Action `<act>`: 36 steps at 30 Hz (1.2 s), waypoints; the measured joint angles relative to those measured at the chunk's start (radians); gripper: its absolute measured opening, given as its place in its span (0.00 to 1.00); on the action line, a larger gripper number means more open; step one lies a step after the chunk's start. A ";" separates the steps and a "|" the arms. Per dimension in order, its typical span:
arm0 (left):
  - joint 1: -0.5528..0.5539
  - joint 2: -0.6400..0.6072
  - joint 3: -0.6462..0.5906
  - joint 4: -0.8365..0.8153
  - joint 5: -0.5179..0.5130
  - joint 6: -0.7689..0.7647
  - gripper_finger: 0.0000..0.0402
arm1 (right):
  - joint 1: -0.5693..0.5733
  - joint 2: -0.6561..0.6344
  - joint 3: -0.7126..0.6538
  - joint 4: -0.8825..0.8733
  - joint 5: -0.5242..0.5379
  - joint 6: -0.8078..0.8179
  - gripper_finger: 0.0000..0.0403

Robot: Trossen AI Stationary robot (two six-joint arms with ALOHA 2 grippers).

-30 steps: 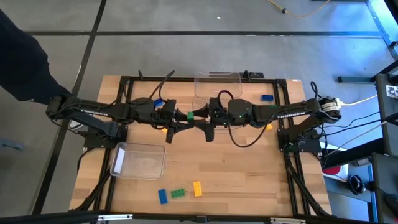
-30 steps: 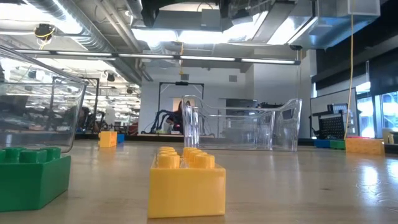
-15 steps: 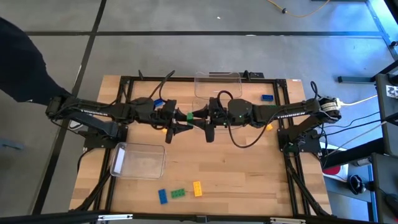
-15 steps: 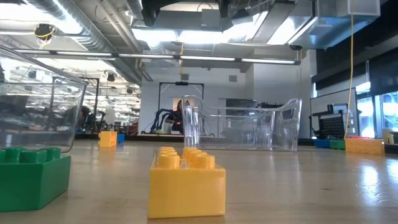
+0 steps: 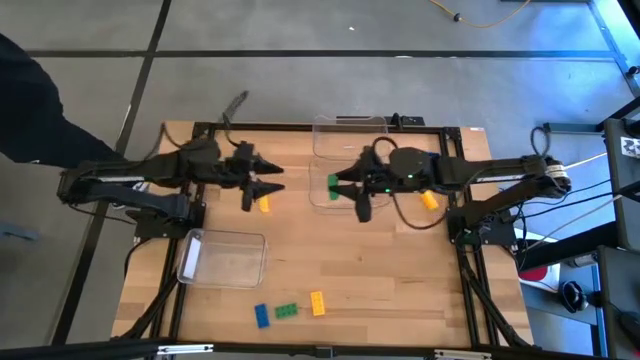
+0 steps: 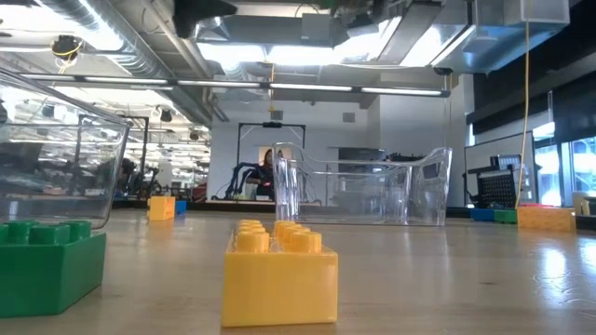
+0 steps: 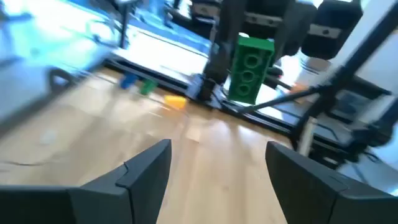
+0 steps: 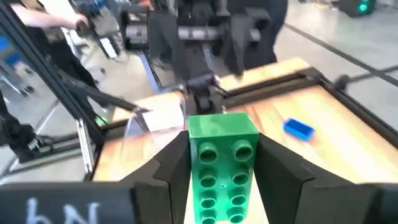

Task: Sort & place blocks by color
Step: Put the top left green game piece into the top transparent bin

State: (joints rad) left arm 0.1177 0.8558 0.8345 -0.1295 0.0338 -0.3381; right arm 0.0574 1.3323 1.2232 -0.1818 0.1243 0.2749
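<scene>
Right fingers pinch green block (left arm apart)

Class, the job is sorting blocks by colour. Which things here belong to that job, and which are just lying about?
Job: green block in the right gripper; yellow block near the open left gripper; front row of three blocks; clear bin.
Lying about: floor cable; person at the table's left.

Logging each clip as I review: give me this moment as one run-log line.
right gripper: shut on green block, at the far clear bin | left gripper: open, empty, beside yellow block | near bin: empty
</scene>
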 joint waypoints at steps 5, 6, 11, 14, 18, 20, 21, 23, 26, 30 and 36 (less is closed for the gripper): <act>-0.014 -0.131 0.000 -0.039 -0.082 0.025 0.62 | 0.001 -0.108 -0.014 -0.130 0.048 -0.008 0.36; -0.020 -0.151 0.000 -0.037 -0.093 0.034 0.62 | 0.000 -0.128 -0.021 -0.122 0.050 -0.013 0.36; -0.040 -0.198 0.000 -0.035 -0.139 0.053 0.62 | 0.001 -0.220 -0.115 -0.042 0.049 0.014 0.36; -0.040 -0.204 0.000 -0.035 -0.148 0.054 0.62 | 0.000 -0.257 -0.173 0.024 0.049 0.037 0.36; -0.040 -0.205 0.000 -0.035 -0.152 0.055 0.62 | 0.000 -0.270 -0.184 0.049 0.050 0.042 0.36; -0.040 -0.204 0.000 -0.035 -0.155 0.055 0.62 | 0.001 -0.270 -0.182 0.052 0.049 0.037 0.36; -0.040 -0.204 0.000 -0.035 -0.159 0.054 0.62 | 0.001 -0.269 -0.181 0.054 0.049 0.036 0.36; -0.040 -0.204 0.000 -0.035 -0.164 0.054 0.62 | 0.000 -0.269 -0.180 0.056 0.049 0.036 0.36; -0.040 -0.204 0.000 -0.035 -0.164 0.056 0.62 | 0.000 -0.269 -0.180 0.054 0.049 0.036 0.36; -0.040 -0.204 0.000 -0.035 -0.164 0.060 0.62 | 0.000 -0.269 -0.179 0.052 0.049 0.035 0.36; -0.040 -0.204 0.000 -0.035 -0.164 0.060 0.62 | -0.001 -0.263 -0.179 0.053 0.096 0.060 0.36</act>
State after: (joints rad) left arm 0.0772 0.6521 0.8349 -0.1646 -0.1298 -0.2779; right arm 0.0567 1.0694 1.0447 -0.1284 0.2199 0.3353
